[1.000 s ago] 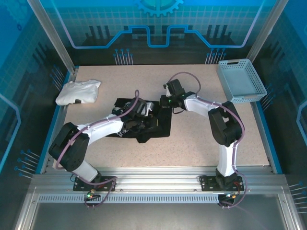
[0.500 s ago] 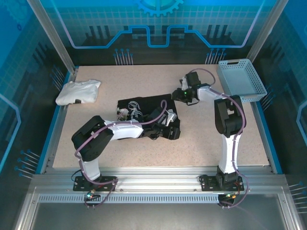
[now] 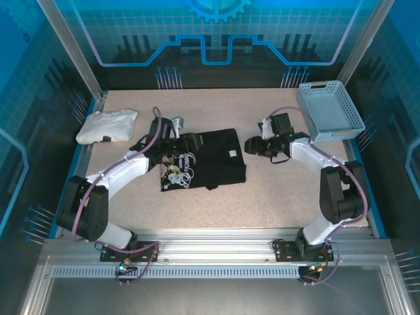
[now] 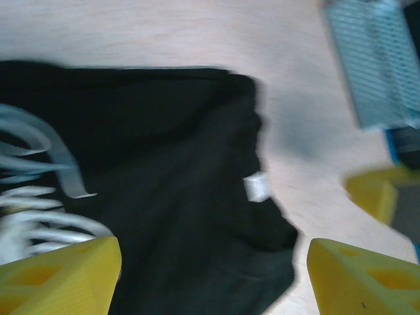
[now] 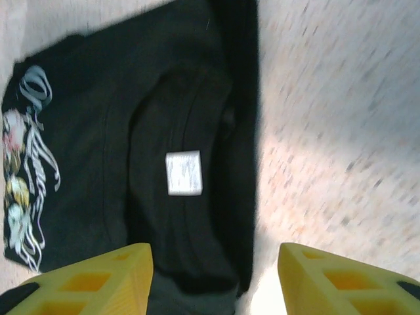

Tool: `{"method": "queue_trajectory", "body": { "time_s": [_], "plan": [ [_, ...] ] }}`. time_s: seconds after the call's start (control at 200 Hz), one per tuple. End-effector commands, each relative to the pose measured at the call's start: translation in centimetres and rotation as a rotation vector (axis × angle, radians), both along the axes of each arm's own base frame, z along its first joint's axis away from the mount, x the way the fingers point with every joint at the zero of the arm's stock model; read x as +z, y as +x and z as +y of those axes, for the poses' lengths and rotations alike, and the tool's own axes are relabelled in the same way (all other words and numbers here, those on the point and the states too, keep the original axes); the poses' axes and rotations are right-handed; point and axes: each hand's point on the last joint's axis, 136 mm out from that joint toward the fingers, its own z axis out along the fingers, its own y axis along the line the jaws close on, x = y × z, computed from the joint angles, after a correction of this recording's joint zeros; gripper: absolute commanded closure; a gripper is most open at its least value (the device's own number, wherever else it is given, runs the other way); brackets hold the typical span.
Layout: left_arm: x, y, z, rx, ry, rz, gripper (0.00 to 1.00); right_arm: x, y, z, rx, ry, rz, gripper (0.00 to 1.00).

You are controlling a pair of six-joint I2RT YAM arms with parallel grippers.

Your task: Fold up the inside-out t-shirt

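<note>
Tabletop: speckled beige, mostly bare along the near edge and the right side.

The inside-out t-shirt lies flat around the middle of the tabletop, a bit left of centre, folded into a rough black rectangle. Floral print and white script show on its left end, plain black on the right. Nothing lies on top of it.

Light blue basket sits at the far right corner, well apart from the shirt. A small white folded garment lies by the far left edge, also clear of the shirt.

Left tool is over the shirt's far left corner. In the left wrist view its yellow fingers are spread wide, with nothing between them and only shirt below.

Right tool is just off the shirt's right edge, between shirt and basket. Its fingers are also spread and hold nothing.

White neck label faces up near the shirt's right end.
</note>
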Motion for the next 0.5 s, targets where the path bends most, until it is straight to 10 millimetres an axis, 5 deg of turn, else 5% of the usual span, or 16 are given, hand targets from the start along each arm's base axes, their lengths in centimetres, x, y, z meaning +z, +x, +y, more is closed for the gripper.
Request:
{"method": "queue_trajectory", "body": {
  "time_s": [0.0, 0.14, 0.26, 0.325, 0.41, 0.495],
  "plan": [
    [-6.0, -2.1, 2.7, 0.047, 0.062, 0.23, 0.24, -1.1, -3.6, 2.4, 0.064, -0.015, 0.058, 0.47],
    [-9.9, -3.6, 2.3, 0.004, 0.06, 0.359, 0.25, -1.0, -4.8, 2.4, 0.076, -0.053, 0.06, 0.47],
    [-11.8, -7.9, 0.8, -0.042, 0.018, 0.438, 0.26, -0.2, -4.9, 0.4, 0.056, -0.079, 0.054, 0.47],
    [-11.3, -11.3, -2.2, -0.125, 0.009, 0.435, 0.26, 0.3, -5.0, -1.0, 0.032, -0.092, 0.058, 0.46],
    [-8.9, -15.3, -8.5, -0.293, -0.068, 0.395, 0.25, 1.0, -5.3, -3.1, -0.01, -0.117, 0.059, 0.44],
    [-5.1, -16.7, -13.6, -0.426, -0.174, 0.338, 0.25, 1.4, -5.7, -5.0, -0.06, -0.143, 0.052, 0.43]
  ]
}}
